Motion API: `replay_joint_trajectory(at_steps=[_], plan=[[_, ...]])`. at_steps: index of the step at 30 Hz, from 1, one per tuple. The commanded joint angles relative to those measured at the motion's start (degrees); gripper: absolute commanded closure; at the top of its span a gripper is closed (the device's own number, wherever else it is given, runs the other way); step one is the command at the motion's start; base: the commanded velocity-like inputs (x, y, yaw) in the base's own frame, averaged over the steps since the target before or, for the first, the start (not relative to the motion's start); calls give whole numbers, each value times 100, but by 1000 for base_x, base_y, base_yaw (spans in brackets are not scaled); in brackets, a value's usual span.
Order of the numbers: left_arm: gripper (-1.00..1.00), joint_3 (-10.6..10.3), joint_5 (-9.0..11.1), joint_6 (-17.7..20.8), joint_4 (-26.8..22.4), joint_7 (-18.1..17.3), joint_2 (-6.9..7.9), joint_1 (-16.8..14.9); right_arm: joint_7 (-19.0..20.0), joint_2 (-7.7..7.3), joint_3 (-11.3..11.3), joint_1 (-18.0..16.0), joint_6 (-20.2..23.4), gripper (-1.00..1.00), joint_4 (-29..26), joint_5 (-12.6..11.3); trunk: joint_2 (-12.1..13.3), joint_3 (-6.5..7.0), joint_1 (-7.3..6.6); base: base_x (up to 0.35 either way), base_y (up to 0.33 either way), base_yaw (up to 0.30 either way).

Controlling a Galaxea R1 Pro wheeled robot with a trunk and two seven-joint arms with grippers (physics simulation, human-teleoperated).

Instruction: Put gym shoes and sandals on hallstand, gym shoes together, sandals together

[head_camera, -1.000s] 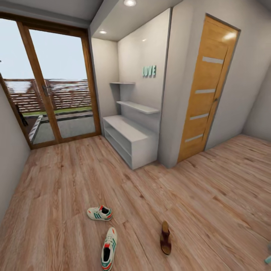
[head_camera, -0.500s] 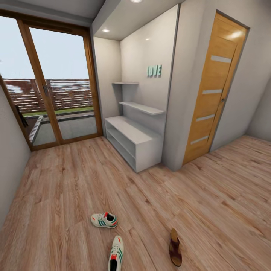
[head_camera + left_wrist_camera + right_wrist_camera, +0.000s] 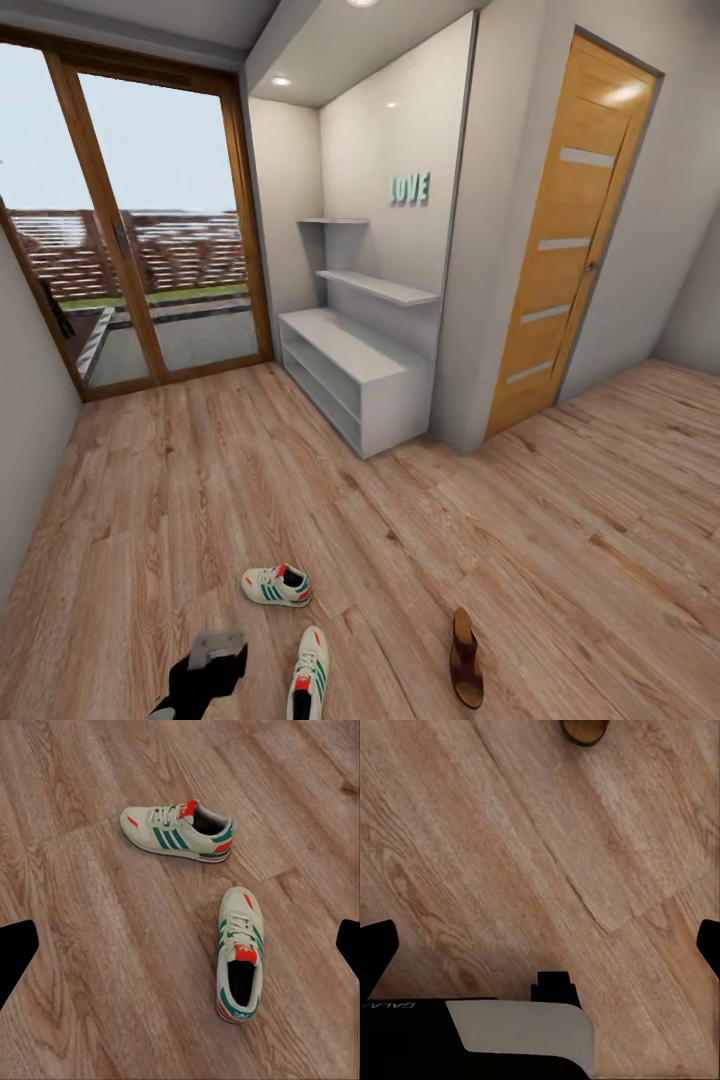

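Note:
Two cream-white gym shoes with green stripes lie on the wood floor [image 3: 150,500]: one turned sideways, the other [image 3: 309,682] nearer me, pointing away. My left arm [image 3: 205,672] hangs above the floor just left of them. In the left wrist view both shoes [image 3: 178,832] [image 3: 240,954] lie below my left gripper [image 3: 180,949], which is open and empty. One brown sandal [image 3: 465,658] lies to the right. My right gripper [image 3: 540,945] is open over bare floor, with a brown sandal's end [image 3: 583,727] at the frame's edge. The pale grey hallstand [image 3: 350,372] stands against the far wall.
A glass patio door [image 3: 140,230] closes the corridor's far end, and an orange wooden door [image 3: 560,250] is right of the alcove. A grey wall [image 3: 25,420] runs along the left. My own base [image 3: 510,1039] shows beneath the right gripper.
The head camera shifted a second ago, sliding the whole scene right and down. In the last half second my left arm has risen into the bottom of the head view.

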Motion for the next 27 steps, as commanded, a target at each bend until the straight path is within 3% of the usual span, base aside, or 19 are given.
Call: replay_joint_trajectory(at_steps=[1, 4, 5, 7, 11, 13, 19, 27], plan=[[-100, 5, 1, 117, 0, -3, 2, -134, -9, 2, -3, -1, 394, -100, -313, -4, -3, -7, 0, 0, 0, 0], [-100, 4, 6, 228, 2, -5, 8, -290, -10, 1, -3, -2, 759, -100, -701, -4, -3, -7, 0, 0, 0, 0], [-100, 8, 12, 288, 8, -7, 17, -412, -15, 1, -4, -2, 1022, -100, -1108, -4, -3, -7, 0, 0, 0, 0], [-100, 5, 11, 253, 21, -8, 21, -447, -9, 4, 5, -2, 1098, -100, -1281, 5, -3, -7, 0, 0, 0, 0], [-100, -2, 7, 125, 34, -8, 18, -461, 3, 3, 22, -3, 1137, -100, -1406, 11, -3, -7, 0, 0, 0, 0], [-100, 1, 16, -148, 39, -8, 23, -467, 10, -1, 43, -3, 1163, -100, -1522, 14, -3, -7, 0, 0, 0, 0], [-100, -11, 12, -217, 39, -8, 16, -468, 11, 2, 48, -3, 1167, -100, -1553, 30, -3, -7, 0, 0, -24, 0], [-100, -13, 18, -230, 39, -8, 15, -468, 14, 3, 48, -3, 1168, -100, -1560, 31, -3, -7, 0, 0, -271, 0]])
